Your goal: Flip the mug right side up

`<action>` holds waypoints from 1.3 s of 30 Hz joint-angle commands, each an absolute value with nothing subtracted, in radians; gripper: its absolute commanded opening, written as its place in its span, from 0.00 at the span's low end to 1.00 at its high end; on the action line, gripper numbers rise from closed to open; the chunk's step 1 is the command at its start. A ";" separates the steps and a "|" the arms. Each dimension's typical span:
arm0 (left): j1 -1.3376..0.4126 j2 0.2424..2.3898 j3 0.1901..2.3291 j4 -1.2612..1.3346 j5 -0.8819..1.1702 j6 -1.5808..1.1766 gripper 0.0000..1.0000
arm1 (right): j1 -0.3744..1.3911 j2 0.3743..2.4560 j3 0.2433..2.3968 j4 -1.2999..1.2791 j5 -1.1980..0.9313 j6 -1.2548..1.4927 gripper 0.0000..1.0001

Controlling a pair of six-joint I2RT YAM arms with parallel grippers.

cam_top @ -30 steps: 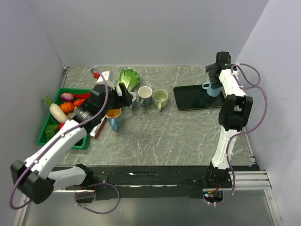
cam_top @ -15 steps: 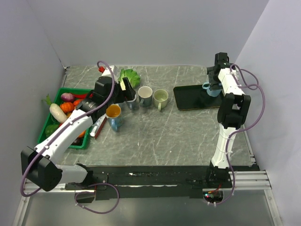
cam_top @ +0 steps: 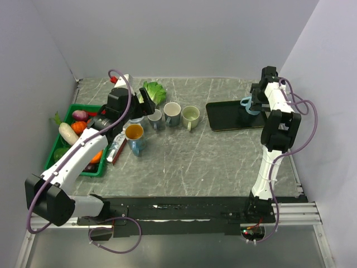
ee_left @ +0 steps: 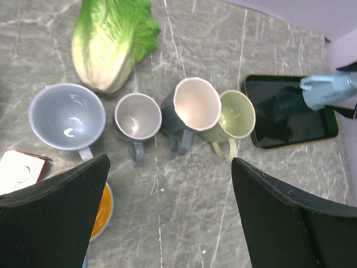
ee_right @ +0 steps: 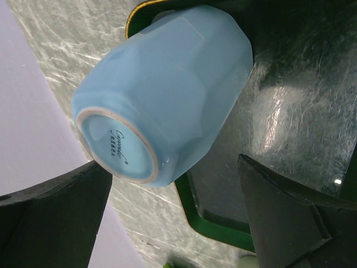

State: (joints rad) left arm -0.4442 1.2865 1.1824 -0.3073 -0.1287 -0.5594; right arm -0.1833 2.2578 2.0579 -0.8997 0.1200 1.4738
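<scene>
Blue mug [ee_right: 162, 92] tilted at tray [ee_right: 290, 123] edge, right gripper [ee_right: 173, 167] spread wide, left gripper [ee_left: 170, 162] likewise

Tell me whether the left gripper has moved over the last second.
Yes. In the top view the left gripper has moved up the picture, off the small grey mug and closer to the lettuce.

Grey marble table [cam_top: 189, 156]; lilac walls [cam_top: 178, 39]
</scene>
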 commanded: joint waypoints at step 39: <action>-0.359 1.193 1.097 -0.241 -0.149 -0.592 0.96 | -0.107 2.313 2.230 -1.296 0.443 1.482 0.95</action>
